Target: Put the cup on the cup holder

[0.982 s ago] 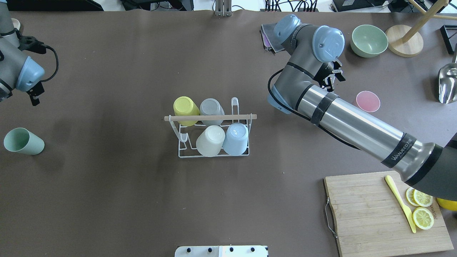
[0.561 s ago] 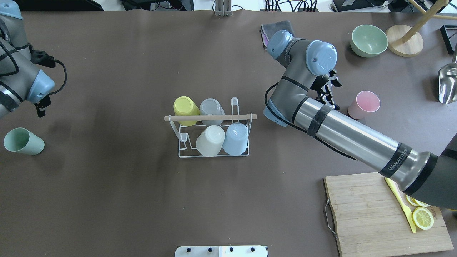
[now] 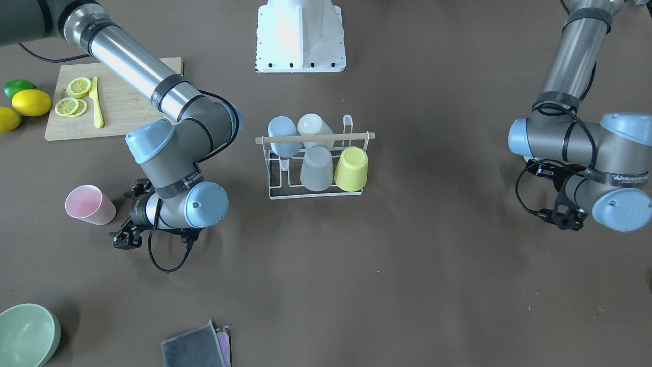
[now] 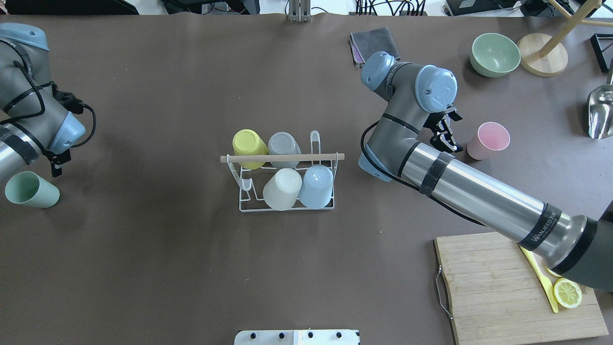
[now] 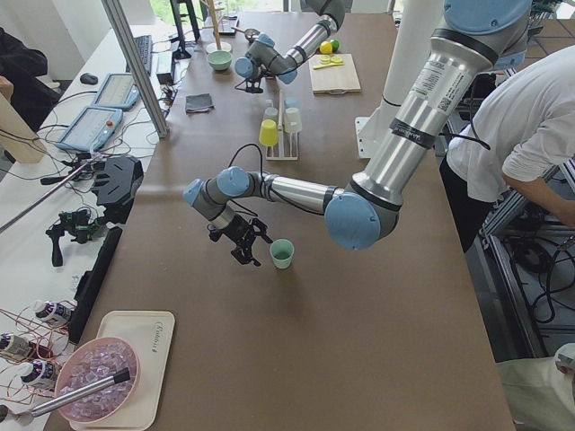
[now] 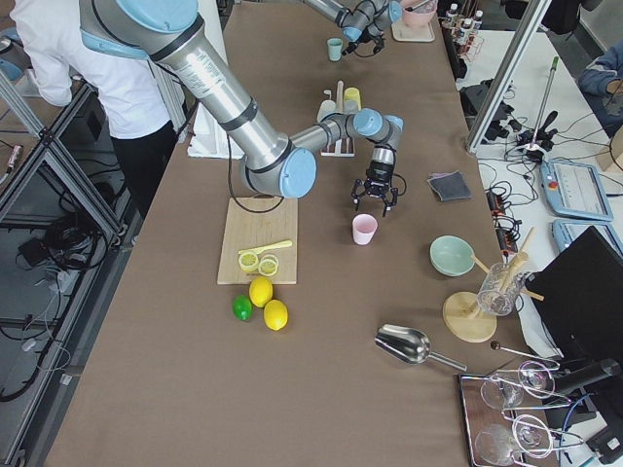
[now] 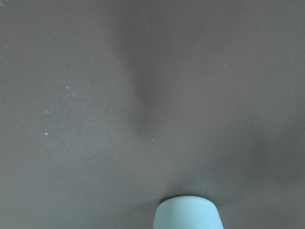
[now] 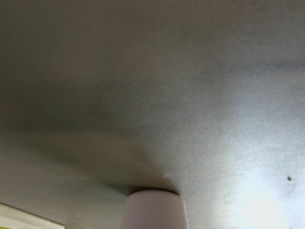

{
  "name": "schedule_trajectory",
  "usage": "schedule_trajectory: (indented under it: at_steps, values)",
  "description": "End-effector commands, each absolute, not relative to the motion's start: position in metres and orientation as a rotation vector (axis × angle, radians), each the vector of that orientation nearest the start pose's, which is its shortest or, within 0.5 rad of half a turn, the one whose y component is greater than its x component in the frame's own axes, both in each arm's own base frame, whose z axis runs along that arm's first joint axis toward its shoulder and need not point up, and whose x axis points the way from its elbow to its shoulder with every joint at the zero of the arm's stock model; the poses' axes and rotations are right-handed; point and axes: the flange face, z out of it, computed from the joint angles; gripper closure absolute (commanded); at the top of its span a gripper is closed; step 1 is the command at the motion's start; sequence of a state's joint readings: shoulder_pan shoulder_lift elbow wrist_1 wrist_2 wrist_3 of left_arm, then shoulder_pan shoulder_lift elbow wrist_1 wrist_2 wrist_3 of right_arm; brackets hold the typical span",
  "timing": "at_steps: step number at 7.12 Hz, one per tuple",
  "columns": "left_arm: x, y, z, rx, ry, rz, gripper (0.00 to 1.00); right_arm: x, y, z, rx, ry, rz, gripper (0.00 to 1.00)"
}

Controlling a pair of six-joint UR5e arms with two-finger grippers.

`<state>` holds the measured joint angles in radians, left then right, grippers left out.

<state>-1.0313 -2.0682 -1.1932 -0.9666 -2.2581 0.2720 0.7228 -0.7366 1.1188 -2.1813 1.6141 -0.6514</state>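
**Each end effector has a cup beside it**

In the overhead view, the pink cup (image 4: 488, 140) stands just right of the right end effector (image 4: 445, 136). The green cup (image 4: 31, 189) is just below the left end effector (image 4: 56, 162). Both end effectors look released and empty. Both cups stand upright, mouths up, long axes vertical. The cup holder (image 4: 282, 157) sits mid-frame.

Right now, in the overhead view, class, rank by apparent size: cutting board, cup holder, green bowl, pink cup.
1. cutting board, largest though partly hidden
2. cup holder
3. green bowl
4. pink cup, smallest
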Motion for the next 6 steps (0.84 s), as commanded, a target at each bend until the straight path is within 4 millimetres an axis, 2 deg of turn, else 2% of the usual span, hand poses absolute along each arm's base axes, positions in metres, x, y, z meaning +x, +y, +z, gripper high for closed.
schedule_trajectory:
  at_steps: [1,6]
  values:
    - [0.277,-0.585,0.607,-0.590,0.609,0.599,0.02,-0.479,-0.583,0.425,-0.258,-0.012,-1.492,0.01]
    - [0.278,-0.576,0.625,-0.677,0.589,0.571,0.02,-0.475,-0.563,0.442,-0.245,0.059,-1.527,0.01]
